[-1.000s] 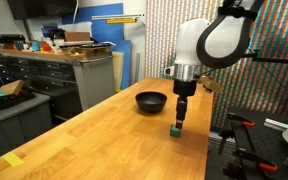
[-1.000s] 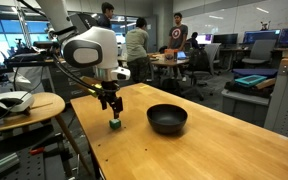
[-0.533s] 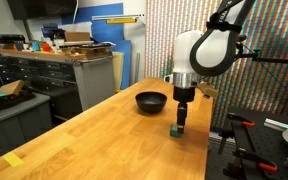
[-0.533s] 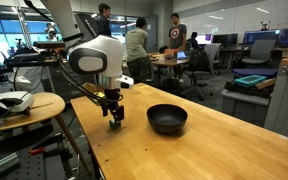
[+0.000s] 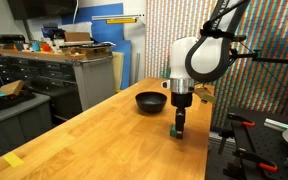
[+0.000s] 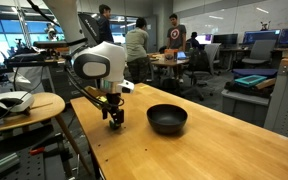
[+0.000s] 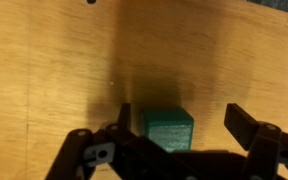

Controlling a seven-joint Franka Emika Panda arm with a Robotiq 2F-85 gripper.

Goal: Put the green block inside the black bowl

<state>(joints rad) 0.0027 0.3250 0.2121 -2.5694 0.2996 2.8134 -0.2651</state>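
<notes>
The green block point(image 7: 169, 127) looks small, rigid and light, and probably easy to pinch across two flat opposite faces. It sits on the wooden table point(image 5: 84, 135), near the black bowl point(image 5: 151, 101). The arm points straight down, with the gripper point(image 7: 181, 122) spread open astride the block, not clamped.

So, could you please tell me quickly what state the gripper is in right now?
Gripper: open, straddling the green block, not yet clamped on it.

A long wooden table point(image 5: 94, 130), grey drawer cabinets point(image 5: 54, 75), people point(image 6: 137, 45) standing in a bright office.
</notes>
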